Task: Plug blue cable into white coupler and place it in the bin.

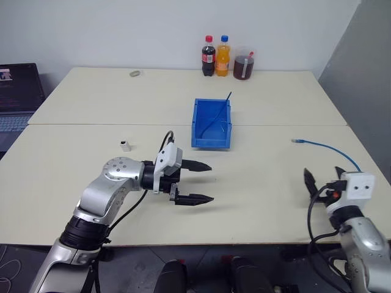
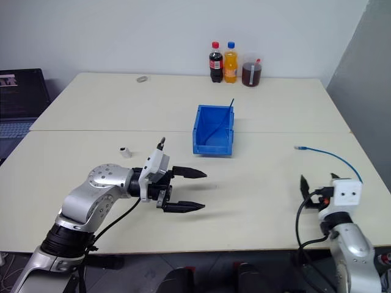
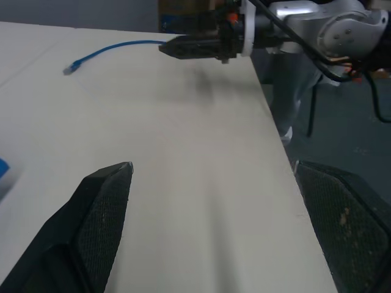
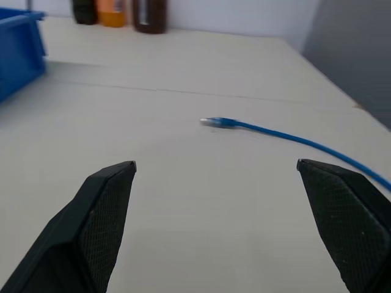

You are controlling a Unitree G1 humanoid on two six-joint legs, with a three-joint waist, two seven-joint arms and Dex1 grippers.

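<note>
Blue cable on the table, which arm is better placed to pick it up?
Probably the right. The blue cable lies just ahead of the open right gripper, plug end between its fingers' line. The open left gripper hovers mid-table, farther away.

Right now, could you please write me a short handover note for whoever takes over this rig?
Left gripper: jaws open, empty, above the table's near middle.
Right gripper: jaws open, empty, facing the cable on the table's right side.
Coupler: on the table, left of the bin.
A darker cable already lies in the bin.
Done: nothing.
Left: grasp cable and coupler, plug them together, place them in the bin.
</note>
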